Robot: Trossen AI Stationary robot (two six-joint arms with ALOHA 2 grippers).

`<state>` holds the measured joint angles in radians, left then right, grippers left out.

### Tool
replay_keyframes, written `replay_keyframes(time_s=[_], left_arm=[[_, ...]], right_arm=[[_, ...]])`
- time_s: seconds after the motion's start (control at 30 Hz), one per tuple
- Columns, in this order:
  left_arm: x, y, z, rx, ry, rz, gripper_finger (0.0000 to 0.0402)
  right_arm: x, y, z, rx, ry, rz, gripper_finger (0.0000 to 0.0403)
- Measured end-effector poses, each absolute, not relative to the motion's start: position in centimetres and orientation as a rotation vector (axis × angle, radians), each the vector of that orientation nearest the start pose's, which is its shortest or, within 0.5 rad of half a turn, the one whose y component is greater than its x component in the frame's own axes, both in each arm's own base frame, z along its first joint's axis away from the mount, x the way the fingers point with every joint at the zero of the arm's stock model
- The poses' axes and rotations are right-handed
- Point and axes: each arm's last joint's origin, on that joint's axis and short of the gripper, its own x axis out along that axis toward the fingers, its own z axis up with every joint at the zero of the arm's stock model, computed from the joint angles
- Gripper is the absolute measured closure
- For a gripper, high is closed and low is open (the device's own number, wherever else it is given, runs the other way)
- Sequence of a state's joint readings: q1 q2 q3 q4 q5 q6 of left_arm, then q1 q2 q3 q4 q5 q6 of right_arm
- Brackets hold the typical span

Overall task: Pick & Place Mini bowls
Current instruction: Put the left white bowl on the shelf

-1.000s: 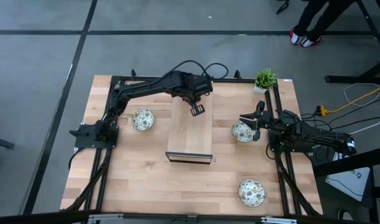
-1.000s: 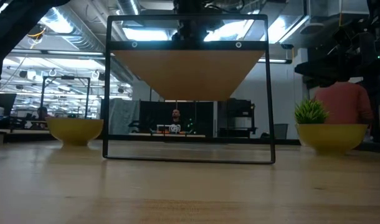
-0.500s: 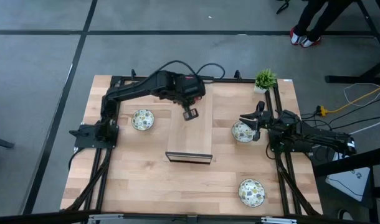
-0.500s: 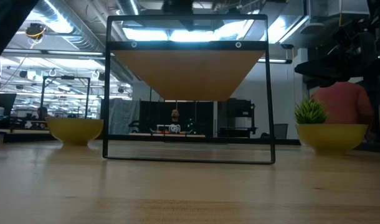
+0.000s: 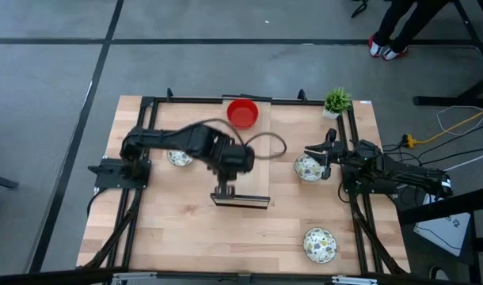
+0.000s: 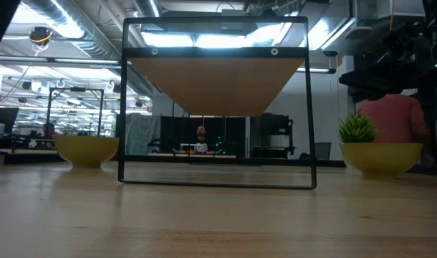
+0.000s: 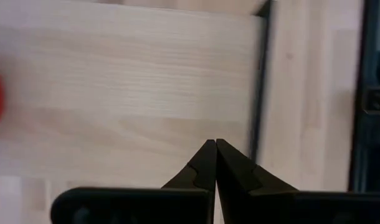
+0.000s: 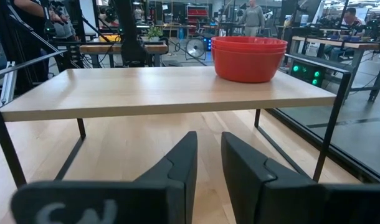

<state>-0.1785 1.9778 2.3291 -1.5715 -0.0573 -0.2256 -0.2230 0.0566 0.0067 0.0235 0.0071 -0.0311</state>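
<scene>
- At the table's centre stands a raised wooden shelf (image 5: 243,162) on a thin black frame; a stack of red mini bowls (image 5: 242,113) sits on its far end, seen in the right wrist view as nested red bowls (image 8: 248,57) at one corner of the shelf top.
- Left gripper (image 5: 225,191): positioned over the near end of the shelf, arm reaching in from the table's left side. Left wrist view shows its two fingertips pressed together, nothing between them (image 7: 214,163); a sliver of red shows at that picture's edge.
- Right gripper (image 5: 314,150): at the table's right side, just beside a patterned mini bowl (image 5: 307,167). Its fingers (image 8: 177,163) stand slightly apart with a narrow gap, holding nothing.
- A second patterned mini bowl (image 5: 177,157) lies left of the shelf, partly covered by the left arm.
- A third patterned mini bowl (image 5: 319,244) lies near the front right corner of the table (image 5: 186,237), well apart from both grippers.
- A small potted plant (image 5: 336,101) stands at the far right corner.
- Low view: two bowls with yellow undersides flank the shelf frame, one on each side (image 6: 87,150) (image 6: 382,158).
</scene>
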Motion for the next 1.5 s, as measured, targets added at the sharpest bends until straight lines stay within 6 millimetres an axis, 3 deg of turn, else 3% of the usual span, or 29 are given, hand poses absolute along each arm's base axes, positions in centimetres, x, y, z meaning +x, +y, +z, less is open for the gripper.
replay_keyframes(time_s=[0.2,0.43,0.77,0.9,1.27,1.5], left_arm=[[35.1,-10.6,39.6,0.017,1.217,-0.072,0.0397],[34.1,-13.7,39.5,-0.021,1.223,-0.081,0.0400],[31.6,-17.0,35.6,0.038,1.398,-0.091,0.0397],[29.3,-16.1,35.3,0.015,1.444,-0.054,0.0400],[21.3,-11.2,33.7,-0.059,1.409,0.306,0.0400],[18.3,-8.9,32.1,0.003,1.403,0.373,0.0392]], right_arm=[[9.8,-2.2,16.4,-0.028,0.030,-0.230,0.0328],[9.8,-2.2,16.4,-0.028,0.030,-0.230,0.0328],[9.8,-2.2,16.4,-0.028,0.030,-0.230,0.0328],[9.8,-2.3,16.4,-0.028,0.030,-0.230,0.0328],[9.8,-2.2,16.4,-0.028,0.030,-0.230,0.0328],[9.8,-2.2,16.4,-0.028,0.030,-0.230,0.0328]])
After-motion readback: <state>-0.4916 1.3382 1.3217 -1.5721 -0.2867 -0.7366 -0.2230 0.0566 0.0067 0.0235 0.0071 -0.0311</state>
